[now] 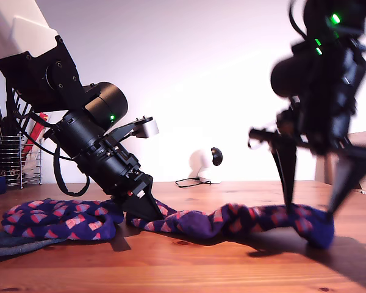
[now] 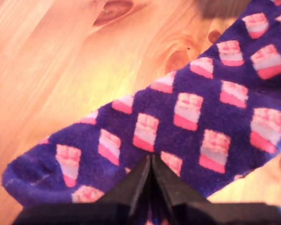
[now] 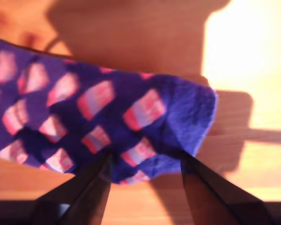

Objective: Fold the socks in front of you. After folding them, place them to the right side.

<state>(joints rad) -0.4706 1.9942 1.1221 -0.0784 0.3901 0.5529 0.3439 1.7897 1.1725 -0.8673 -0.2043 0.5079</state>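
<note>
Fold starting: my first gripper point(image 2: 151, 174) clenched on checked sock point(image 1: 244, 220); my second gripper point(image 3: 145, 161) spread, seemingly astride end; next, close.

The socks point(image 1: 232, 221) are soft, fuzzy knit cloth, matt, the nap showing plainly in the first wrist view. The desk point(image 1: 189, 268) is smooth wood with clear grain and knots, lightly glossy. My first gripper point(image 2: 151, 161) and my second gripper point(image 3: 145, 161) look like matt black plastic. A wire rack point(image 1: 18, 160) is thin metal.
</note>
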